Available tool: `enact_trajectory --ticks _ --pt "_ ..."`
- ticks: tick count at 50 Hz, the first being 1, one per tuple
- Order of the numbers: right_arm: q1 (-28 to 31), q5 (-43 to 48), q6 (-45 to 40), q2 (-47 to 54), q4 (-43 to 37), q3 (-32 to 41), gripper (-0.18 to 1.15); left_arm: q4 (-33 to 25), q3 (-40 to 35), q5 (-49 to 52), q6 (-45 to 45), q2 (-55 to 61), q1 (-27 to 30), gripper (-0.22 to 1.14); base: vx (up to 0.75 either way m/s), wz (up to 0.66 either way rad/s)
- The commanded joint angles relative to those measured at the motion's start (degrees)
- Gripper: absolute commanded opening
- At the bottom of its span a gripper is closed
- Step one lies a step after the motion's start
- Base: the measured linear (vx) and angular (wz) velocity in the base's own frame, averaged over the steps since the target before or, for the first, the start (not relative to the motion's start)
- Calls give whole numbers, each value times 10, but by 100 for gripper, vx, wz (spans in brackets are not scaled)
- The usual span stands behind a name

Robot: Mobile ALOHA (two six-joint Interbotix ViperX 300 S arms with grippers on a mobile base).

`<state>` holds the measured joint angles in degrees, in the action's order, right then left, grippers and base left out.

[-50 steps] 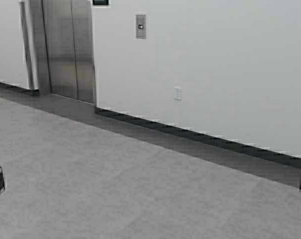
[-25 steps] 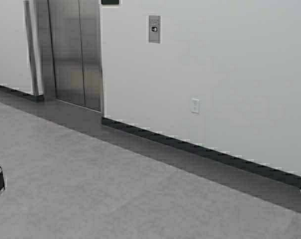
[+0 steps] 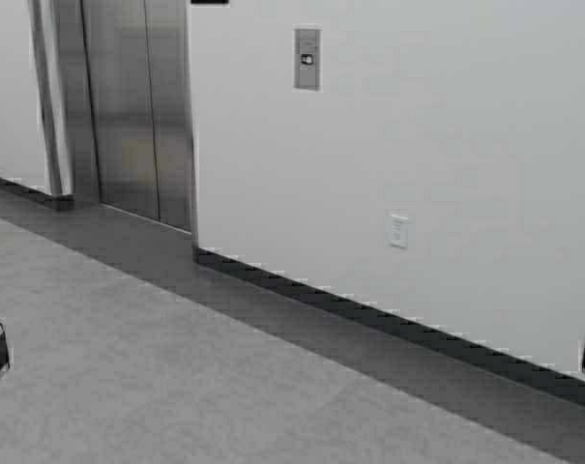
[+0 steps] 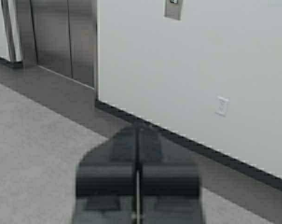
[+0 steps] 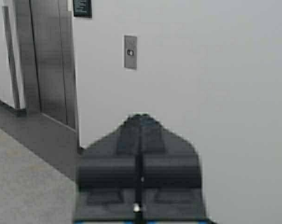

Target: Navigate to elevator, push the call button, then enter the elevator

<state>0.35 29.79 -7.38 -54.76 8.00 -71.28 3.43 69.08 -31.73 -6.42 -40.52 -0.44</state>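
The elevator (image 3: 137, 106) has brushed steel double doors, shut, at the upper left of the high view, set in a white wall. It also shows in the left wrist view (image 4: 61, 37) and the right wrist view (image 5: 47, 60). The call button (image 3: 307, 60) is a small dark square on a steel wall plate to the right of the doors; it also shows in the right wrist view (image 5: 130, 52). My left gripper (image 4: 138, 128) and right gripper (image 5: 141, 116) are shut and empty, held far from the wall.
A dark baseboard (image 3: 369, 314) runs along the foot of the white wall. A white wall outlet (image 3: 398, 231) sits low, right of the button plate. A dark sign (image 3: 209, 2) hangs right of the door frame. Grey carpet (image 3: 176, 387) lies between me and the wall.
The robot has moved forward towards the wall: the doors, button plate and outlet look larger, and the outlet has slid down and right in the high view. The arms have not moved.
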Motion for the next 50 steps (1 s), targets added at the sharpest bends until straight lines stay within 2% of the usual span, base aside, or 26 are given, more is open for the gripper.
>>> enact_trajectory --ticks 1,38,50 --pt "1 4 1 -10 0 3 5 4 -13 -4 -1 5 -1 3 71 8" --pt "0 4 0 11 -1 4 5 6 2 -5 -2 -5 -8 3 66 1" --pt "0 4 1 -18 -1 -3 5 6 -3 -5 2 7 -16 3 58 13"
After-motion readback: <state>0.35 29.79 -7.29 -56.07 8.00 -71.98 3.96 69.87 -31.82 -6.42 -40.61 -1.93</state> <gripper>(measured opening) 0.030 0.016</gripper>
